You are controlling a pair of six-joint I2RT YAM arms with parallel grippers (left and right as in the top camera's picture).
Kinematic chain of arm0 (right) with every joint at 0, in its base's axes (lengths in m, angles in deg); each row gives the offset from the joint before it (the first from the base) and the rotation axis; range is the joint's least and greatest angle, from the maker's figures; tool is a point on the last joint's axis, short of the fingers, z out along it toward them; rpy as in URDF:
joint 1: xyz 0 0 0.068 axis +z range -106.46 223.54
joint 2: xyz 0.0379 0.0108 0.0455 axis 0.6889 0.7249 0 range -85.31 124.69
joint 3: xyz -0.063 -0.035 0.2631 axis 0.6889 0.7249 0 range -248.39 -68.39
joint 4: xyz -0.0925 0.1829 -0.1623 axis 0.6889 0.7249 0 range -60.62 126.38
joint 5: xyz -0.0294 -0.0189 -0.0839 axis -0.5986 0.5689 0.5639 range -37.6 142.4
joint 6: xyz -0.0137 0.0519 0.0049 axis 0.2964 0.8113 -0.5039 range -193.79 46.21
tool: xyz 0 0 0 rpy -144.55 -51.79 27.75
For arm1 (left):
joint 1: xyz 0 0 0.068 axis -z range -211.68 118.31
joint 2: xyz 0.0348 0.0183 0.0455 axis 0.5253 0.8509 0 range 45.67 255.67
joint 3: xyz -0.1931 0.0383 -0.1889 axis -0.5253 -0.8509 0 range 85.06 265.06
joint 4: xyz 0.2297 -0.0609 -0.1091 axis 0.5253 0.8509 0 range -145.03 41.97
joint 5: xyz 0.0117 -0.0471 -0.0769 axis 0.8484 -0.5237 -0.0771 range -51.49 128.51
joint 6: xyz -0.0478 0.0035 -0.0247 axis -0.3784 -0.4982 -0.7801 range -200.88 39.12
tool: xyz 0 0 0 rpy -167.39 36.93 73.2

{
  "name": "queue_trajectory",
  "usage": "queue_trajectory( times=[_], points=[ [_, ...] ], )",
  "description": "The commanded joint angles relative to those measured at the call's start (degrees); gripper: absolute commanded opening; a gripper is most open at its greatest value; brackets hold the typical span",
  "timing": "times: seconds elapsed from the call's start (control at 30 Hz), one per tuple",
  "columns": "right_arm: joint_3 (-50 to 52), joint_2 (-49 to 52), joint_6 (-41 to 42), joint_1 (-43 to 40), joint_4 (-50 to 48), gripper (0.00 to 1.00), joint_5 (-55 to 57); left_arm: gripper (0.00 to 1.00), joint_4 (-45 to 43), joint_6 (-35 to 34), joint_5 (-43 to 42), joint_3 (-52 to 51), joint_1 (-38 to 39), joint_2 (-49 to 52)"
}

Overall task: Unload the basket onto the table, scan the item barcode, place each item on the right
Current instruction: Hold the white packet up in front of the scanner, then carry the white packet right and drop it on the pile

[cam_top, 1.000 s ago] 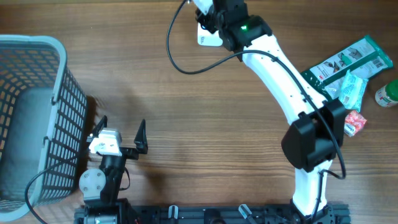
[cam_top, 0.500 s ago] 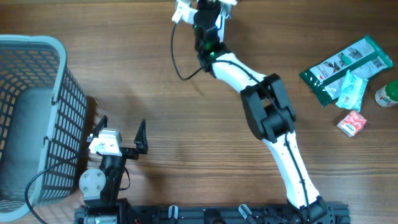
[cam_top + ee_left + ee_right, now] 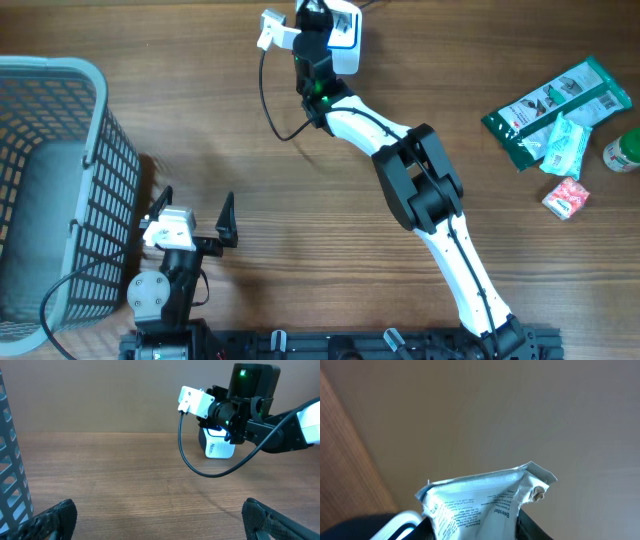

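The item is a white packet (image 3: pixel 485 502) with small printed text, and my right gripper (image 3: pixel 475 529) is shut on it. The packet's crumpled top edge sticks up above the dark fingers (image 3: pixel 535 527). No barcode shows among the print. From overhead the right gripper (image 3: pixel 335 30) is at the table's far edge with the white packet (image 3: pixel 347 40) in it. In the left wrist view a white box stands on the wood, under the right wrist. My left gripper (image 3: pixel 195 208) sits open at the near left, and nothing lies between its pads (image 3: pixel 55 520).
A grey mesh basket (image 3: pixel 95 150) fills the left side. At the far right lie a green packet (image 3: pixel 555 105), a pale teal pouch (image 3: pixel 565 145), a small red and white pack (image 3: pixel 565 197) and a green-lidded jar (image 3: pixel 625 150). The right arm's cable (image 3: pixel 275 100) loops over the table.
The right arm has folded and swung left along the far edge, carrying the packet with it, and its wrist has turned. The left arm has not moved.
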Motion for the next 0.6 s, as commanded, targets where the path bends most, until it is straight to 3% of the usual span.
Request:
queue_trajectory(
  times=[0.0,0.13,0.23,0.33,0.4,0.47,0.53,0.57],
  points=[
    [-0.6,-7.1,11.4,-0.5,7.3,0.34,14.5,1.0,0.2,-0.5,0.1,-0.3,-0.5,-0.4],
    [-0.6,-14.2,27.0,-4.9,18.9,0.38,33.5,1.0,0.2,-0.5,0.1,-0.3,-0.5,-0.4],
    [-0.6,-15.1,42.5,-8.7,39.5,0.38,38.9,1.0,0.2,-0.5,0.1,-0.3,-0.5,-0.4],
    [-0.6,-15.1,71.3,-12.8,75.1,0.39,26.1,1.0,0.2,-0.5,0.1,-0.3,-0.5,-0.4],
    [-0.6,-15.0,85.5,-16.6,90.1,0.26,12.6,1.0,0.2,-0.5,0.1,-0.3,-0.5,-0.4],
    [-0.6,-15.0,91.9,-21.0,97.0,0.11,2.2,1.0,0.2,-0.5,0.1,-0.3,-0.5,-0.4],
    [-0.6,-15.0,93.3,-24.7,100.8,0.11,-5.4,1.0,0.2,-0.5,0.1,-0.3,-0.5,-0.4],
    [-0.6,-15.0,93.3,-26.3,102.2,0.15,-7.8,1.0,0.2,-0.5,0.1,-0.3,-0.5,-0.4]
  ],
)
